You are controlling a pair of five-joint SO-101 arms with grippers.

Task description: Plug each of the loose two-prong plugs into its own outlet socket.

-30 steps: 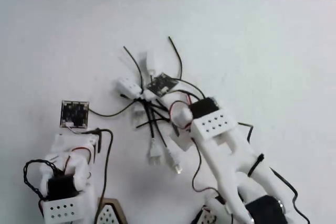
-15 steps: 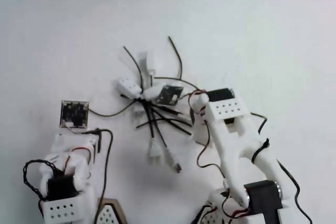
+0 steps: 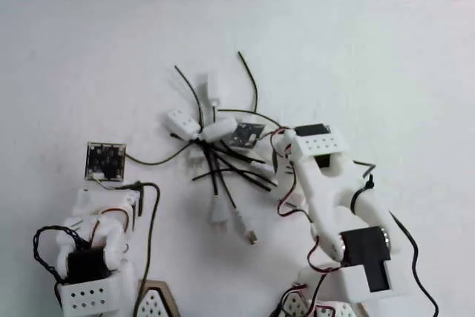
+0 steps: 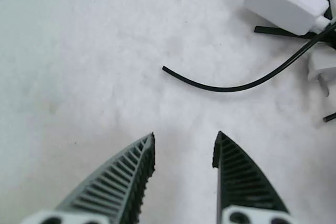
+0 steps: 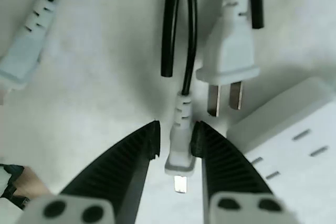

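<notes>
Several white outlet sockets (image 3: 182, 120) and black cables lie tangled mid-table. Two loose white plugs (image 3: 219, 217) rest nearer the front. My right gripper (image 3: 276, 183) sits at the tangle's right side. In the right wrist view it (image 5: 175, 127) is open around a small white plug (image 5: 180, 150), whose metal prong points back toward the wrist. A second two-prong plug (image 5: 226, 61) and a white socket block (image 5: 283, 135) lie just beside it. My left gripper (image 4: 184, 140) hovers open over bare table at the front left (image 3: 104, 198), well short of a white socket (image 4: 286, 3).
A small black board (image 3: 105, 161) sits on the left gripper, and another (image 3: 245, 135) on the right gripper. A black cable end (image 4: 220, 85) curves across the table ahead of the left gripper. Open table stretches toward the far edge and the right.
The right arm has swung to the right. The black board on its gripper moved right with it. The left arm kept still.
</notes>
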